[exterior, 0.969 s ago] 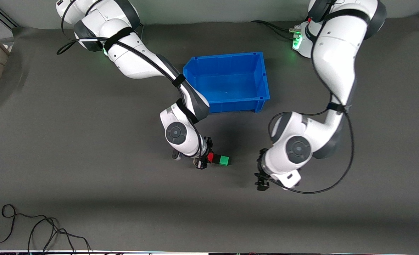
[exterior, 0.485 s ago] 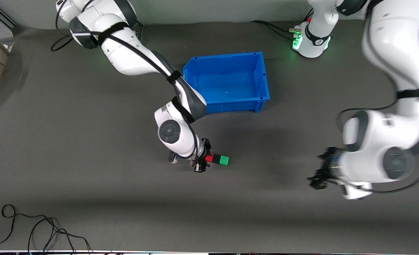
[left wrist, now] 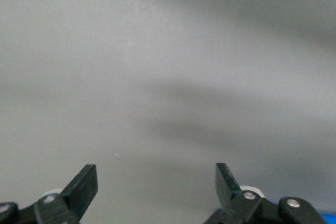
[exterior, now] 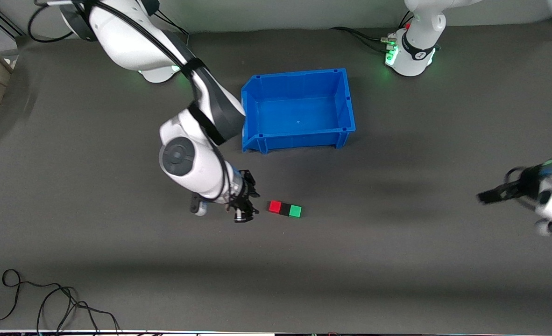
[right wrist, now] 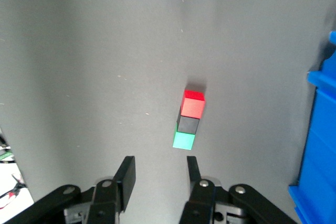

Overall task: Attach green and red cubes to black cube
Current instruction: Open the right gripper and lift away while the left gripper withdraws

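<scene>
The red cube [exterior: 274,206], black cube [exterior: 285,208] and green cube [exterior: 295,211] lie pressed together in one row on the grey mat, black in the middle. They lie nearer to the front camera than the blue bin. My right gripper [exterior: 249,204] is open and empty, just clear of the red cube toward the right arm's end. Its wrist view shows the red cube [right wrist: 193,106], black cube [right wrist: 188,124] and green cube [right wrist: 184,140] ahead of the open right gripper [right wrist: 157,169]. My left gripper [exterior: 486,196] is open and empty over bare mat at the left arm's end; the left gripper [left wrist: 156,179] sees only mat.
An empty blue bin [exterior: 346,100] stands mid-table, farther from the front camera than the cubes; its corner shows in the right wrist view [right wrist: 321,145]. A loose black cable [exterior: 47,298] lies near the front edge at the right arm's end.
My right gripper has risen away from the red cube and shifted slightly toward the right arm's end. My left arm has swung far toward its own end. The cube row has stayed put.
</scene>
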### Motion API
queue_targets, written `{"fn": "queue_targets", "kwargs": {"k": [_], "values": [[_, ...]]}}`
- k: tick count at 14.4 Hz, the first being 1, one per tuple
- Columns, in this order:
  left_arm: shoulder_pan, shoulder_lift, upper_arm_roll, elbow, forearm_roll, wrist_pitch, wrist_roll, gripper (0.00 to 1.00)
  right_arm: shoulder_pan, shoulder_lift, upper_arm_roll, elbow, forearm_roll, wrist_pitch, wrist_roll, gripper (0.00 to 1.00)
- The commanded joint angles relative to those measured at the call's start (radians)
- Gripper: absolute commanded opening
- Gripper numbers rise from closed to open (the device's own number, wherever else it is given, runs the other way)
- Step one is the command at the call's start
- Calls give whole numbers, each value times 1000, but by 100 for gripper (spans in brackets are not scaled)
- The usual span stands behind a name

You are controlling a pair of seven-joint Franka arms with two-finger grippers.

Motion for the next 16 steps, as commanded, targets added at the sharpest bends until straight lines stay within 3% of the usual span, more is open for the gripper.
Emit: {"fn": "queue_targets", "kwargs": {"k": [1, 3, 4, 5, 9, 11, 16], "values": [[5, -93, -7, -79, -17, 43, 152, 100, -25, -58, 2, -24, 21, -64, -50, 47], [8, -146, -4, -110, -17, 76, 152, 100, -28, -98, -3, -27, 21, -97, -108, 50], [8, -180, -4, -153, -15, 102, 152, 100, -43, -119, -3, -30, 19, -137, -155, 69], [6, -203, -4, -179, -15, 122, 150, 100, -56, -139, -4, -29, 19, -182, -227, 100], [0, -155, -7, -95, -20, 71, 101, 100, -152, -243, -4, -30, 19, -388, -566, 100], [2, -160, -7, -119, -17, 99, 101, 100, -204, -291, -4, -32, 19, -482, -730, 100], [-6, -191, -7, -127, -1, 80, 90, 100, -220, -305, -13, -35, 4, -561, -809, 100]]}}
